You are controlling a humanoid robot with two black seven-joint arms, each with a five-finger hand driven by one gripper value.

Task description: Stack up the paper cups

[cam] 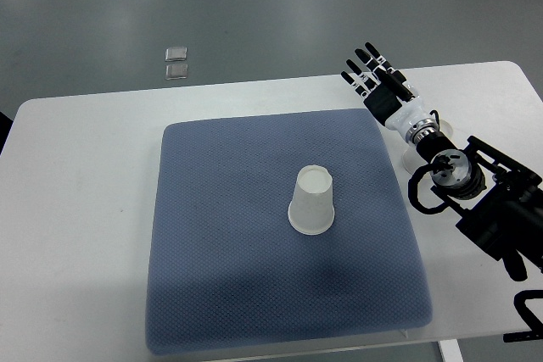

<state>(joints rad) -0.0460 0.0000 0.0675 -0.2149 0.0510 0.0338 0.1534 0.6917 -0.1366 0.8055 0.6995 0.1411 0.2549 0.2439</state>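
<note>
A white paper cup (311,202) stands upside down near the middle of the blue mat (221,260). Whether more than one cup is nested there I cannot tell. My right hand (373,80) hovers over the table's far right part, beyond the mat's back right corner, well away from the cup. Its fingers are spread and straight, holding nothing. The left arm does not show.
The mat lies on a white table (76,209). Two small clear square objects (176,63) lie on the grey floor beyond the table's far edge. My right forearm (475,188) crosses the table's right side.
</note>
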